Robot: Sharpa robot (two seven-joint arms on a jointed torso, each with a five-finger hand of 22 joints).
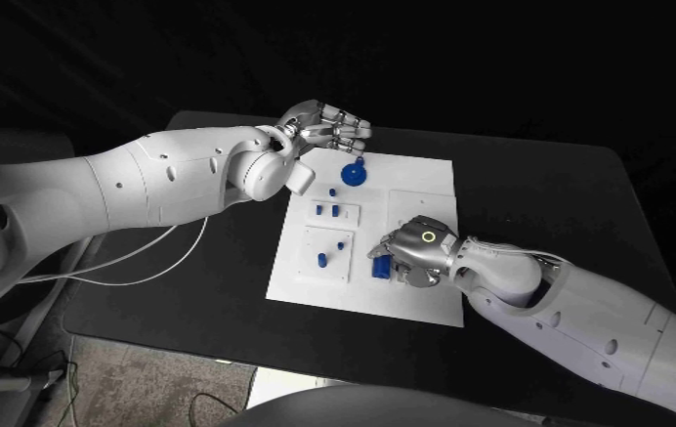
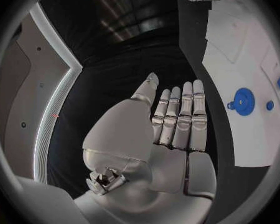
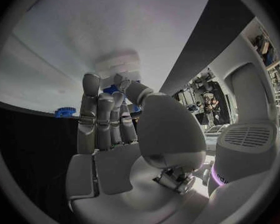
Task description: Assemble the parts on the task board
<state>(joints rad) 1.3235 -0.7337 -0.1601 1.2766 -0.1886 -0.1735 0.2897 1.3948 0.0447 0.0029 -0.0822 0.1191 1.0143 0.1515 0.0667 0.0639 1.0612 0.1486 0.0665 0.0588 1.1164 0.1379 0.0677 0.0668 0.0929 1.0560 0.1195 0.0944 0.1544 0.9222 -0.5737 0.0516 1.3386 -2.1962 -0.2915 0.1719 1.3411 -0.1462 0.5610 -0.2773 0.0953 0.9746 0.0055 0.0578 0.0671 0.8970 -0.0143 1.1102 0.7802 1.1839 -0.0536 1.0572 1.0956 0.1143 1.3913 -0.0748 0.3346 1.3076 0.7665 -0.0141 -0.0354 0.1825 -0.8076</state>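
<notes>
Left robot hand (image 1: 327, 129) hovers at the board's 12 o'clock edge, fingers straight and together, holding nothing, probably parked clear while the right works; the round blue part (image 1: 356, 173) lies just below it on the task board (image 1: 423, 178). Right robot hand (image 1: 418, 249) rests at the board's 5 o'clock, fingers curled onto a blue part (image 1: 380, 267), apparently seating it. Right wrist view shows fingertips (image 3: 92, 79) around blue; a firm grip cannot be told.
</notes>
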